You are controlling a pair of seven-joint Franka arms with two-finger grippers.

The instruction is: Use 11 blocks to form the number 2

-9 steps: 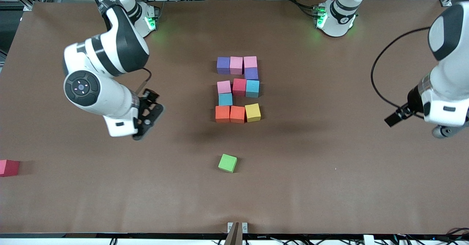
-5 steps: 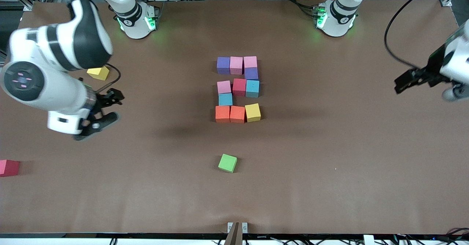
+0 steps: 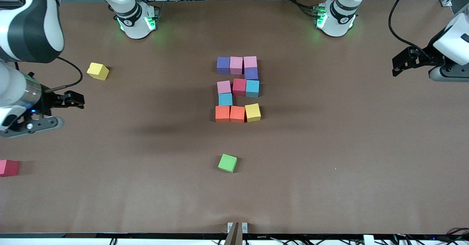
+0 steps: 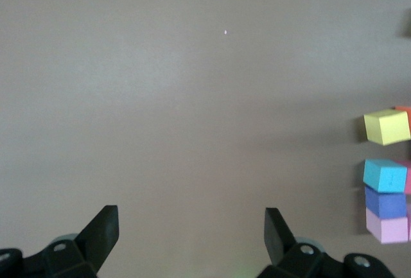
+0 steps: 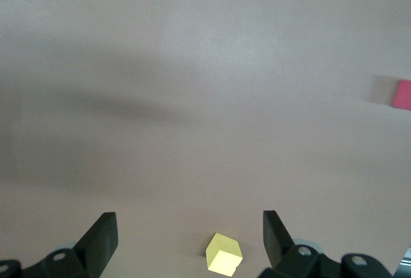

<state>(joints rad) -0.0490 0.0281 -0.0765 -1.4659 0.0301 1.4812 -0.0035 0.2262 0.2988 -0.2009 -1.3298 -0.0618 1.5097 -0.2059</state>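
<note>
Eleven blocks (image 3: 238,89) form the 2 (image 3: 238,76) mid-table (image 3: 329,146), rows touching | green cube (image 3: 227,163) nearer camera, apart | my right tool (image 3: 55,111) released, empty, over table at right arm's end | my left tool (image 3: 406,59) released, empty, over left arm's end | spare yellow cube (image 3: 98,71), red cube (image 3: 8,167) toward right arm's end

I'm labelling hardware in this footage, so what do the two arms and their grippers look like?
Both arms are glossy white with black joint bands, and their bases glow green. The right arm has a round dark cap with small lights; a black cable loops along each arm. The right gripper and the left gripper are black, each with two flat, angular fingers.
</note>
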